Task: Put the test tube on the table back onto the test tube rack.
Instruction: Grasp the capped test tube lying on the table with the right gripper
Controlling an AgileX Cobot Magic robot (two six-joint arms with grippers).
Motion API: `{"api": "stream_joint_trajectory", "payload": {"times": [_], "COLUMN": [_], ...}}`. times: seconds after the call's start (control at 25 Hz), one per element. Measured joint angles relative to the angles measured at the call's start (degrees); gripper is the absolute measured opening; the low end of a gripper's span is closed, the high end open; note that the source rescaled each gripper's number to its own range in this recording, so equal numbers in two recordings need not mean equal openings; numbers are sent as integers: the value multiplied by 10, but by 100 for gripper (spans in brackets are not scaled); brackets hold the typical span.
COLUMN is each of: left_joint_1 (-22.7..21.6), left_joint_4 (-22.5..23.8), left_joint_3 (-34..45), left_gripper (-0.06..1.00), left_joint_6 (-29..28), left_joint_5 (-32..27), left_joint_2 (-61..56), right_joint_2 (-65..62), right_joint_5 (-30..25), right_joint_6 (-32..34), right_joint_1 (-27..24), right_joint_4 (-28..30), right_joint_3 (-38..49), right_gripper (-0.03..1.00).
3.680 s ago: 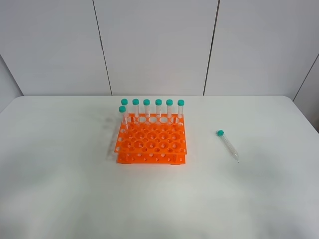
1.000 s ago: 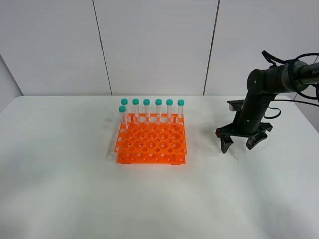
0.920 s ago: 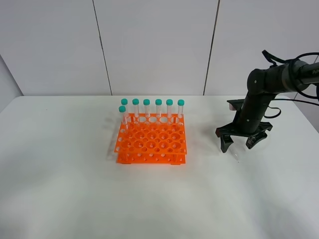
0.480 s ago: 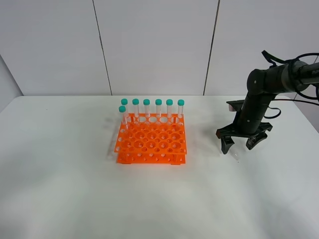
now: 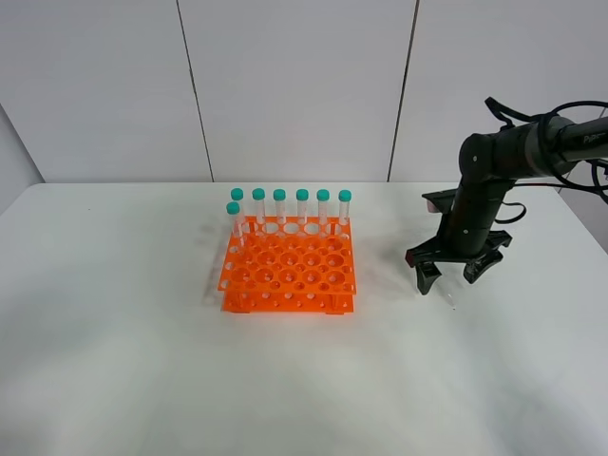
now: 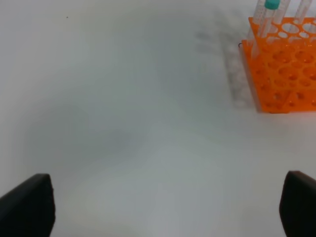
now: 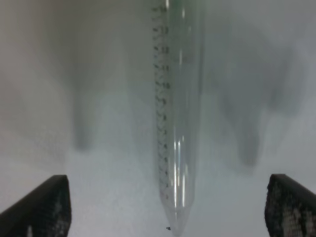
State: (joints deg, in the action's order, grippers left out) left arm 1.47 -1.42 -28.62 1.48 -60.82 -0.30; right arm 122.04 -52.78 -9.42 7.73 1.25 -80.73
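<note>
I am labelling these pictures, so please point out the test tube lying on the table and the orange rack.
test tube (image 7: 175,123): right wrist view, graduated clear body.
test tube rack (image 5: 290,269): exterior high view, bare top tier.

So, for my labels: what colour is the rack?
The rack is bright orange; exterior high view.

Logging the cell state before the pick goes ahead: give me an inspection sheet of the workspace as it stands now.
Surface: matte white table, no spills seen.
Job's things: test tube lies flat, right of the orange test tube rack, which holds seven capped tubes upright.
Clutter: nothing seen.
Grippers: right gripper open, straddling the test tube; left gripper open, shown only by its wrist view.
Cables: black cables loop along the right arm.
Surroundings: white wall panels.
</note>
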Motion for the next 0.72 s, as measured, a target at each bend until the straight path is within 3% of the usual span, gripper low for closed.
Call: {"api": "stream_joint_trajectory", "payload": {"times": [0.72], "left_joint_1": [0], "left_joint_4": [0], "left_joint_3": [0], "left_gripper": [100], "left_joint_6": [0], "left_joint_5": [0], "left_joint_2": [0], "right_joint_2": [0], "right_joint_5": [45], "right_joint_6": [-5], "right_joint_1": [0], "right_joint_4": [-12], "right_joint_3": [0], "right_gripper": [83]}}
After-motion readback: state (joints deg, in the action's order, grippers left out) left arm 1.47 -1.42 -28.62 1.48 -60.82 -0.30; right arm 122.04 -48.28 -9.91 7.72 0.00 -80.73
